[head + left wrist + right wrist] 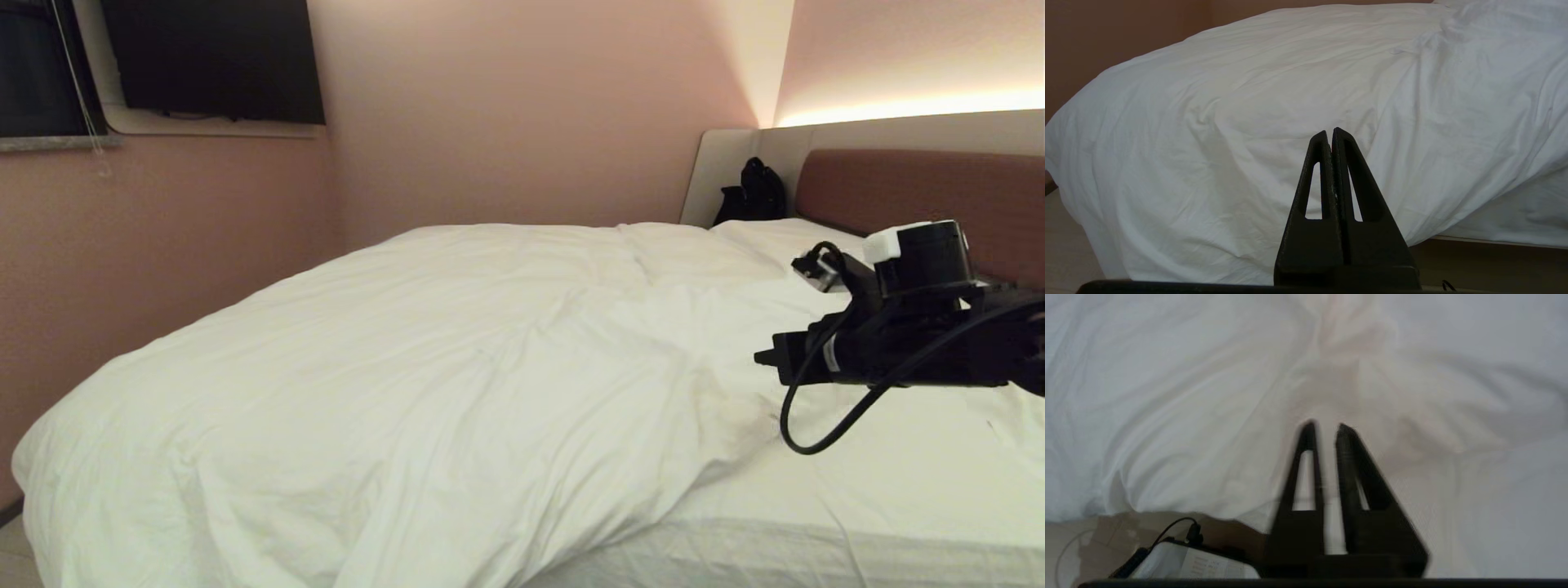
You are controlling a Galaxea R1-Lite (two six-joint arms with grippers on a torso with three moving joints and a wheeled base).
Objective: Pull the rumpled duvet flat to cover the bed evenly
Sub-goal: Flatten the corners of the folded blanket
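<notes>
We see the duvet (392, 367) lying on the bed (816, 555), bunched toward the robot's left side. Its long axis runs from the near-left corner up toward the headboard (914, 188). Its near-left end hangs over the bed's corner. Its right edge slants diagonally, leaving a bare strip of sheet (898, 465) on the robot's right.

Right gripper (1325, 428) hangs above the duvet's right edge, jaws parted by a narrow slit, nothing between them, no cloth touched. The arm enters the head view from the right, pointing left.

Left gripper (1329, 132) sits low, facing the duvet's hanging side, jaws pressed together, empty.

A black bag (755, 192) sits by the headboard.
</notes>
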